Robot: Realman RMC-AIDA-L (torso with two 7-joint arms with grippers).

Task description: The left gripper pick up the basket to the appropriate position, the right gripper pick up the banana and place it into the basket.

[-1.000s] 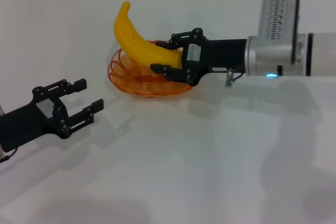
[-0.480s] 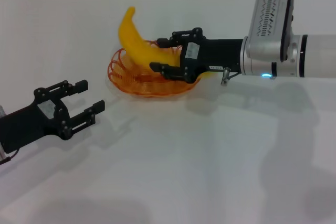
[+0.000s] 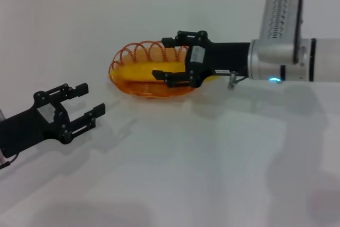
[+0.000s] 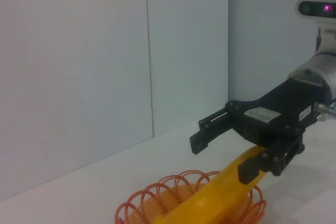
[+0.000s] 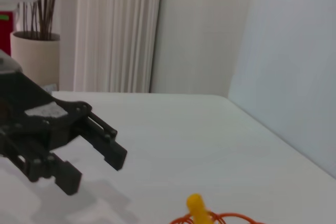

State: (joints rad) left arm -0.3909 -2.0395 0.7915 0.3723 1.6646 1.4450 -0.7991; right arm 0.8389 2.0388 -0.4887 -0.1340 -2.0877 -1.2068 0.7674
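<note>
While lying in basket (image 3: 151,75), banana (image 3: 143,71), right gripper (image 3: 169,58) spread

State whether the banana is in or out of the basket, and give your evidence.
In. The banana lies flat inside the basket, its wire loops rising behind it, with the right gripper open around one end.

A white table (image 3: 175,163) stands before pale panelled walls (image 4: 105,66), white curtains (image 5: 118,30) and a potted plant (image 5: 34,45).

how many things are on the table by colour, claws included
yellow: 1, the banana
orange: 1, the basket
black: 2, the left claw and the right claw
total: 4
</note>
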